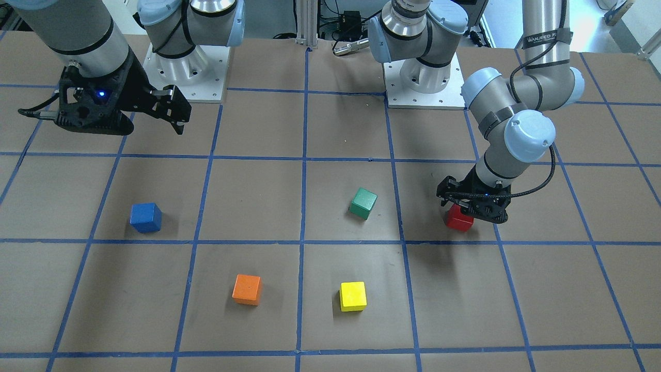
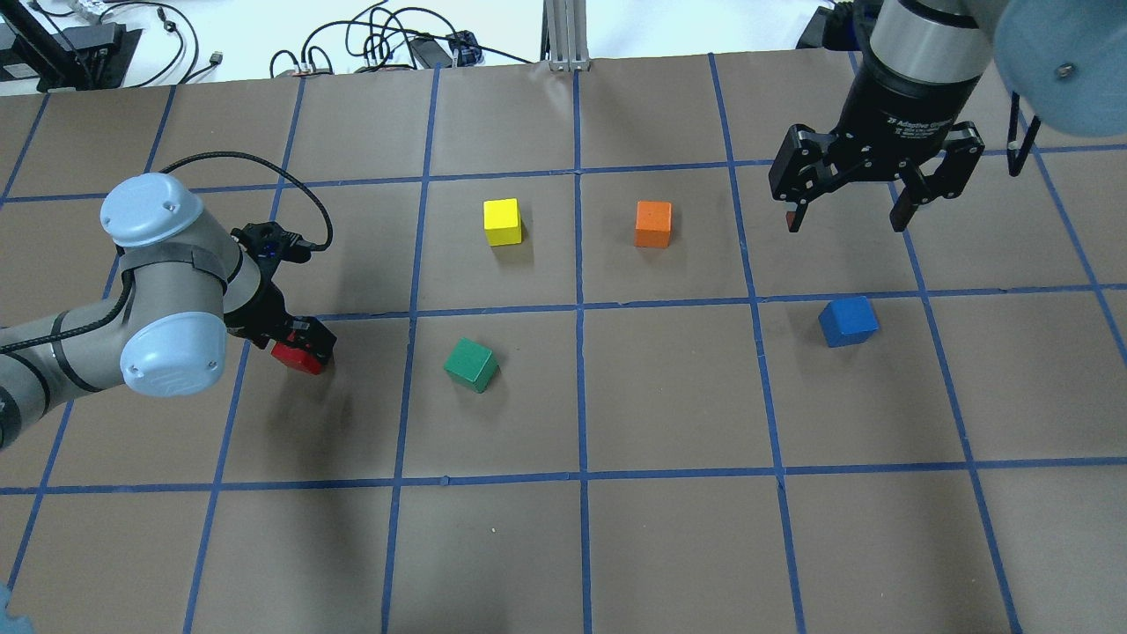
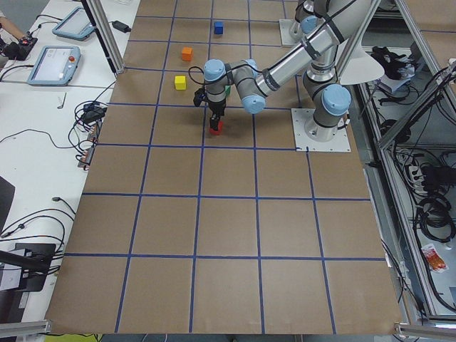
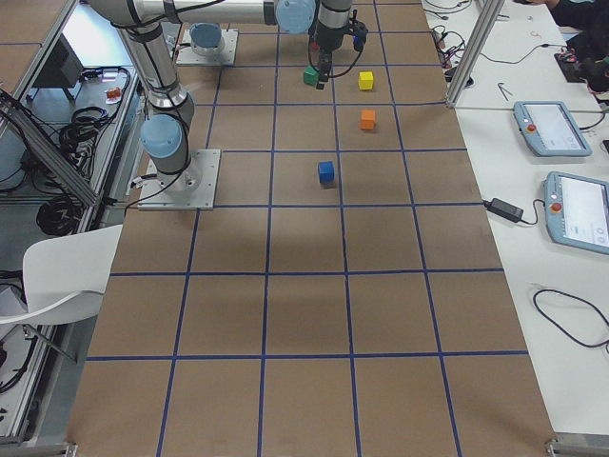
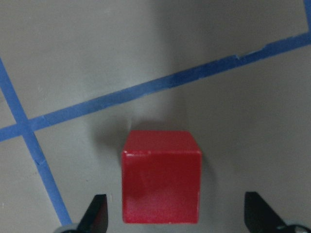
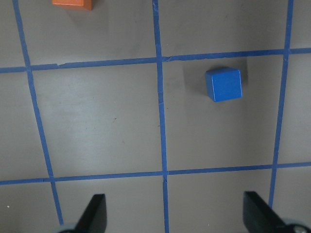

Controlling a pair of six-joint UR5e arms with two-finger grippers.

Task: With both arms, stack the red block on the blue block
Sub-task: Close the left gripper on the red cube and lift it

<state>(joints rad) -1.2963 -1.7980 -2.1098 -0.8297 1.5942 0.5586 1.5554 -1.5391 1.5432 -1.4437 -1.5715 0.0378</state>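
- Red block (image 5: 160, 177) sits low-centre in the left wrist view, flat on the table (image 2: 669, 396), with its side faces roughly square to the jaws.
- Left gripper (image 5: 177, 216) is down around it. The jaws are spread wide, one on each side of the cube, with a gap on both sides, so nothing is gripped yet.
- Watch the offset: the cube lies closer to the jaw at lower left of that frame, and the gap is wider toward the lower-right jaw. It's a cube, so there's no long axis to line up.
- My read is that you're at the close-to-grasp step. The near jaw will likely touch first and nudge the cube before it centres.
- Green block (image 2: 469, 364) is near the red one, left of centre in the overhead view, and apart from it.
- Blue block (image 2: 848, 320) is right of centre overhead, well apart from the red block, and nothing is touching it.
- Right gripper (image 2: 850, 220) hangs raised in the upper right overhead, jaws wide and empty. In its own wrist view the blue cube shows upper right, ahead of the jaws and not between them.
- Left arm is nearer red and right arm is nearer blue, so expect a carry across the table.
- Yellow block (image 2: 502, 221) and orange block (image 2: 652, 224) are farther back, upper centre overhead.
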